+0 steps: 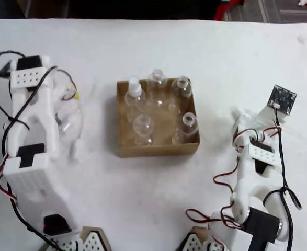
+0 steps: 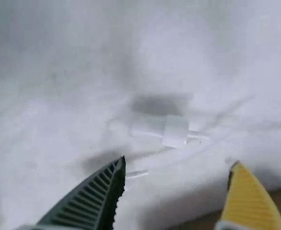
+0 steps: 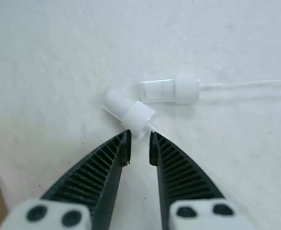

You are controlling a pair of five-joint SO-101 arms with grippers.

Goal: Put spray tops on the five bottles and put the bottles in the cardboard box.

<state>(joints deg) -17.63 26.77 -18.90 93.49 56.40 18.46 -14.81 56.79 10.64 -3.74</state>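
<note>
Cardboard box (image 1: pixel 158 149) holds five bottles (image 1: pixel 157 83), one capped.

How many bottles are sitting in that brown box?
5 bottles, all in the cardboard box: far left, wearing a white spray top, far middle, far right; near left, near right.

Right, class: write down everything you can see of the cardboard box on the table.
The cardboard box is brown, plain and roughly square, with low walls and an open top. It sits flat on the white table, near the middle in the high view. Five clear bottles stand upright inside it, three along the back and two in front. The back-left one wears a white spray top; the other four look uncapped. The box appears to touch only the table beneath it and the bottles inside.
</note>
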